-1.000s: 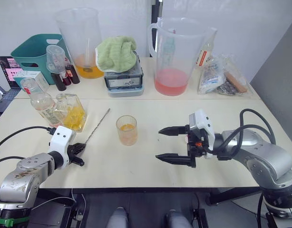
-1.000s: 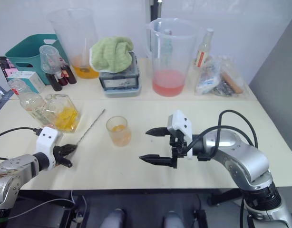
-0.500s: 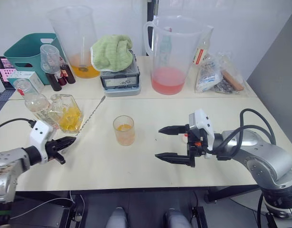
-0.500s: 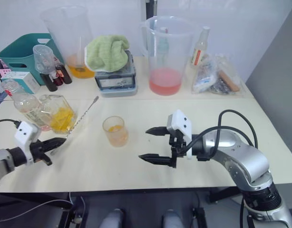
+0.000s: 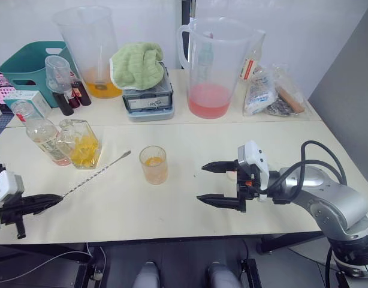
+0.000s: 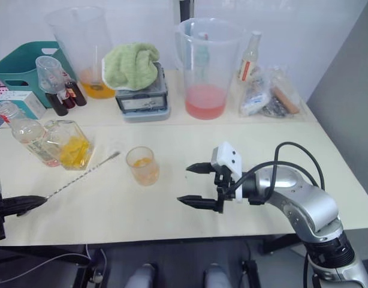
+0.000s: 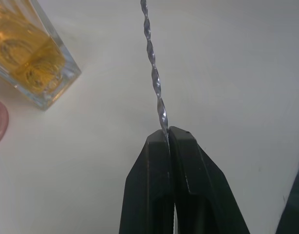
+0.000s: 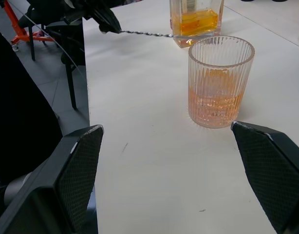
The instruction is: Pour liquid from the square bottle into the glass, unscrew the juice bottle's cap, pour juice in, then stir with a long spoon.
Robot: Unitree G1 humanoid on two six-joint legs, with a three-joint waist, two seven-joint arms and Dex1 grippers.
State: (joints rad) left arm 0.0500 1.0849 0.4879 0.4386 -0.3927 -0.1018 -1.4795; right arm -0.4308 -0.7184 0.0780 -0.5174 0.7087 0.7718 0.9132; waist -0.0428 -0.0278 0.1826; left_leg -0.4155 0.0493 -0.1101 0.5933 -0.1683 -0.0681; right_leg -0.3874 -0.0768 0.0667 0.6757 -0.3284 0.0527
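- My left pincer (image 5: 52, 198) pinches the long spoon (image 5: 95, 175) by its handle tip, bowl end near the glass (image 5: 154, 165), ready for stirring.
- My right pincer (image 5: 219, 184) waits spread wide beside the glass, clear of it.

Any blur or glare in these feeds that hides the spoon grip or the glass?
Left wrist view: the long spoon is sharp where the left gripper pinches it, only its far end softens. Right wrist view: the glass is crisp, and the right gripper's near fingers are sharp too. Left eye view: even light, soft shadows, no glare on the table.
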